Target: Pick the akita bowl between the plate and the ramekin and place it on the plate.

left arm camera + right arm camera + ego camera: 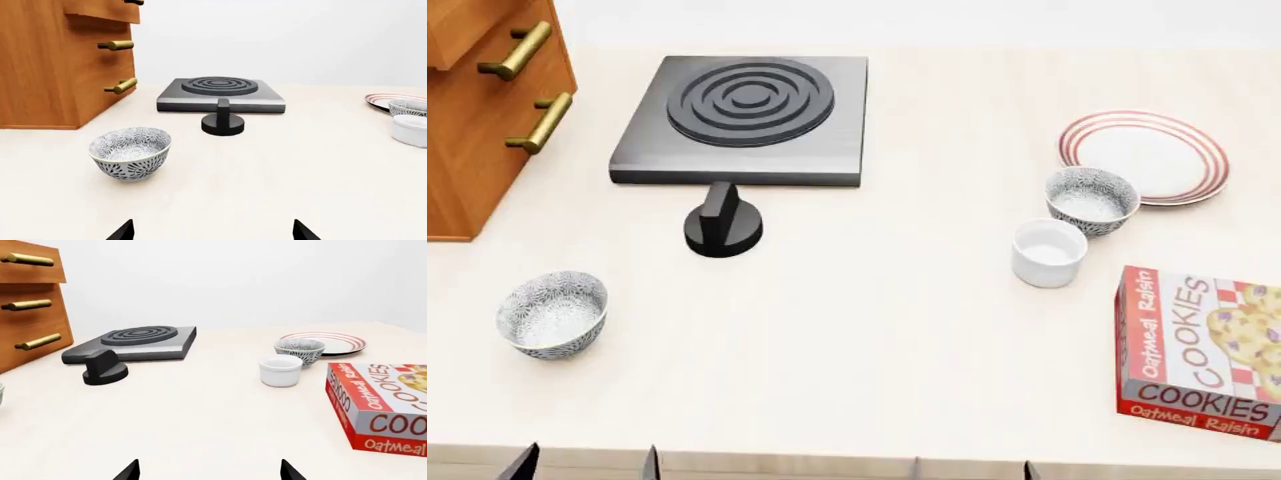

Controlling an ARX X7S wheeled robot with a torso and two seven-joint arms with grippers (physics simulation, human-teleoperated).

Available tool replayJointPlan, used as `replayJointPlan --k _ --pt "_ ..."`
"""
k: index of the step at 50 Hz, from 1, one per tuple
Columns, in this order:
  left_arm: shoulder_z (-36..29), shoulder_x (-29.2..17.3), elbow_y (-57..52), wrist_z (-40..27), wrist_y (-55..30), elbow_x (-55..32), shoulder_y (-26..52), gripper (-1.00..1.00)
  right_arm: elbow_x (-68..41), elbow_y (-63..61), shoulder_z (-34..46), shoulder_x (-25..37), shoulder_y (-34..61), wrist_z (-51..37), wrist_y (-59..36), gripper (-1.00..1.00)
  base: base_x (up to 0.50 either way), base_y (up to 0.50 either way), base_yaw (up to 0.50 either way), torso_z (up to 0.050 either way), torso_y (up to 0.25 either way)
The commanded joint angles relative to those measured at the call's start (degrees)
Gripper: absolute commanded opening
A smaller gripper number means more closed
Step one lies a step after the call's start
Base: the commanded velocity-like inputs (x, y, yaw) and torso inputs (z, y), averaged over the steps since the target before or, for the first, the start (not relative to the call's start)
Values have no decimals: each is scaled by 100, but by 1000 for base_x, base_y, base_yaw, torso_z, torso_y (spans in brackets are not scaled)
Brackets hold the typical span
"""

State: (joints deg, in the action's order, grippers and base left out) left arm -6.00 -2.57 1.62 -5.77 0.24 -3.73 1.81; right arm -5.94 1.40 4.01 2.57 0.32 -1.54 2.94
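Observation:
The akita bowl (1092, 200), grey-speckled with a pale inside, stands between the red-ringed plate (1148, 155) and the plain white ramekin (1049, 252) at the right of the counter. It touches or nearly touches the plate's rim. The right wrist view shows the akita bowl (299, 350), plate (333, 341) and ramekin (281, 370) well ahead of my right gripper (208, 471), which is open and empty. My left gripper (213, 231) is also open and empty, facing a look-alike bowl (131, 152) at the counter's left. Both grippers, left (587, 465) and right (972, 470), sit at the counter's front edge.
A dark hotplate (747, 105) lies at the back with a black knob (723, 222) in front of it. A wooden drawer cabinet (481, 110) with brass handles stands at far left. A red cookies box (1201, 350) lies at front right, close to the ramekin.

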Motion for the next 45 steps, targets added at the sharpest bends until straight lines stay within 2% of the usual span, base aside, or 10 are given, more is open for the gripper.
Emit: replayJointPlan --k 1,13,20,30,35,45 --pt "453 84 -273 78 -221 465 -183 100 366 -245 -218 -93 -92 -142 -124 100 0 0 0 0 0" --pt "293 -57 -478 -278 -368 505 -103 100 44 -481 -222 48 -24 -420 -287 100 0 0 0 0 0" --pt "262 -209 -2030 -364 -1566 638 -100 100 -190 -1804 -411 236 -40 -621 -813 100 49 0 0 0 0" --pt "458 -401 -3473 -159 -2344 177 -35 100 -243 -3442 -492 545 -1 -838 -1540 100 457 0 0 0 0" --pt "536 -445 -3740 -135 -2409 0 -38 100 -225 -3897 -533 644 49 -930 -1728 100 500 0 0 0 0" --pt "576 -490 -3798 -237 -2235 -58 -90 100 -108 -3983 -558 660 -36 -1077 -1428 100 500 0 0 0 0"
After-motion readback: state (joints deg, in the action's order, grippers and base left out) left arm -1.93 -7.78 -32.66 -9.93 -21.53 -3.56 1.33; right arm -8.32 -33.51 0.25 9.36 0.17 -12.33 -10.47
